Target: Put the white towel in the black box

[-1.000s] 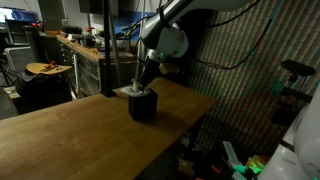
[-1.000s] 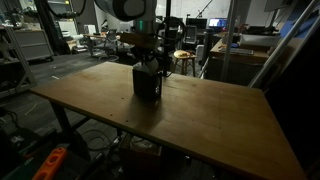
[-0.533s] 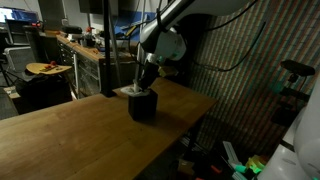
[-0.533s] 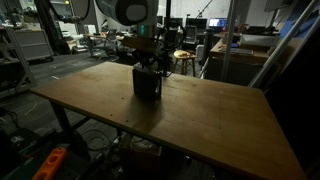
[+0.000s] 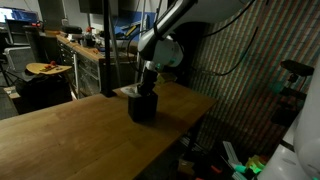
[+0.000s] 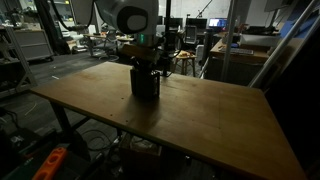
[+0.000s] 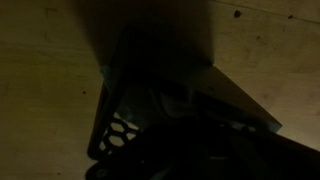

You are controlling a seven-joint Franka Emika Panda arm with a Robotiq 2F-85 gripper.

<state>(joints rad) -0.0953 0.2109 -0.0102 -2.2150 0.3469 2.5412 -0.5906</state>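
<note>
Wooden table (image 6: pixel 210 110), black box (image 6: pixel 146 84), dim workshop

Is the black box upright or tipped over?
Upright. In both exterior views the black box stands on its base on the table, its top facing up under the gripper.

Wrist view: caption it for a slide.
Dim close-up of the black perforated box on the light wooden table.

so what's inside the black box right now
The arm reaches into the black box from above. Its inside is too dark and too covered by the arm to show a towel or the fingers.
</note>
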